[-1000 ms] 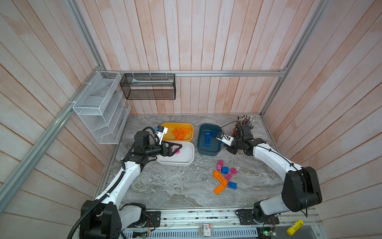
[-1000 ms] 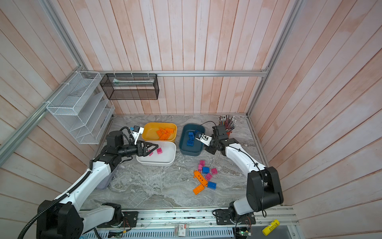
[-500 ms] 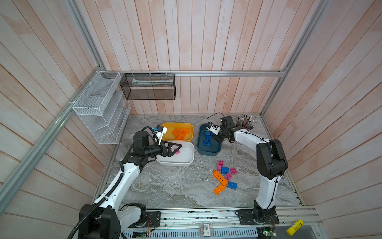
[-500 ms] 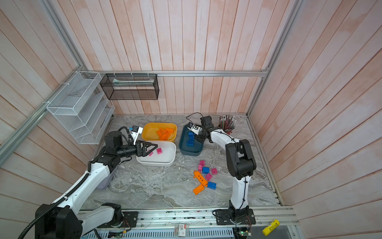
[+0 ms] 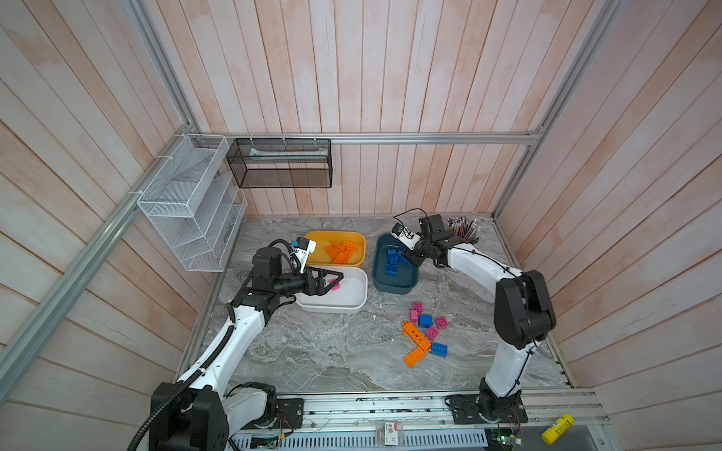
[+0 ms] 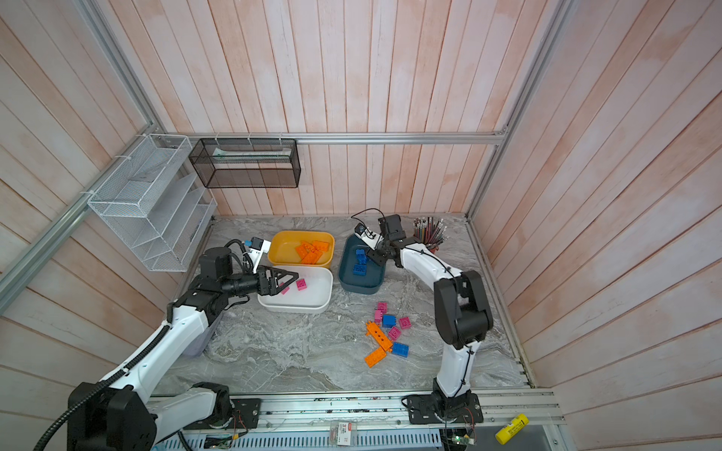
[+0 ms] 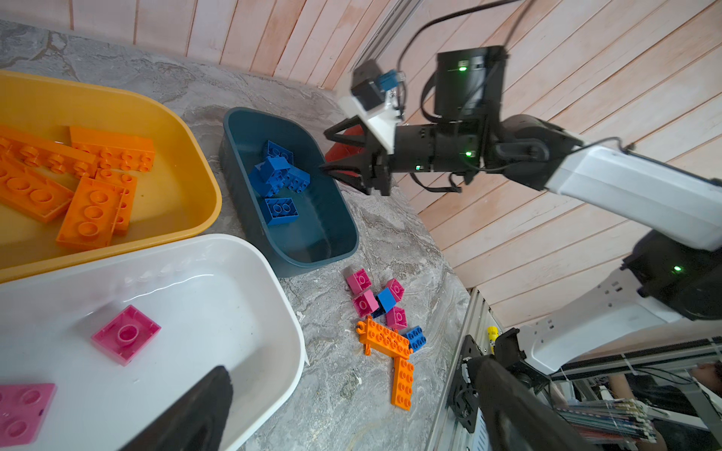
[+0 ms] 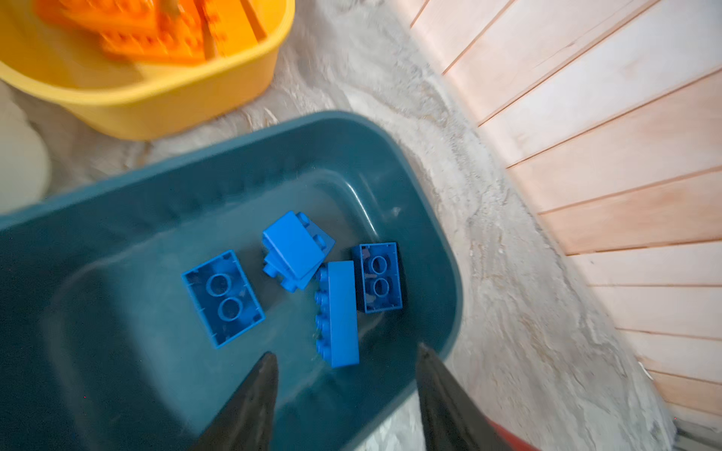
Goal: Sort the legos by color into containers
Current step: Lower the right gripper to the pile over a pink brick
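Note:
Three containers stand at the back: a yellow tub [image 5: 312, 237] with orange legos [image 5: 340, 250], a white tub [image 5: 353, 304] with two pink legos [image 7: 125, 334], and a dark teal tub [image 5: 390, 287] with several blue legos [image 8: 222, 296]. My right gripper [image 8: 345, 351] hangs open over the teal tub's far end. A blue oblong brick [image 8: 338, 312] lies loose just ahead of its fingertips. My left gripper [image 5: 335, 281] stands wide open over the white tub, holding nothing. On the table sits a loose pile of pink, blue and orange legos [image 5: 424, 332].
A red pencil cup full of pencils [image 5: 463, 230] stands right behind my right gripper. A white wire rack [image 5: 187, 203] and a black mesh basket [image 5: 279, 164] hang on the walls. The front rail [image 5: 390, 402] borders the table.
My right arm swung in over the teal tub and its jaws went from shut to open; a blue brick now lies free below them. The left arm has not moved.

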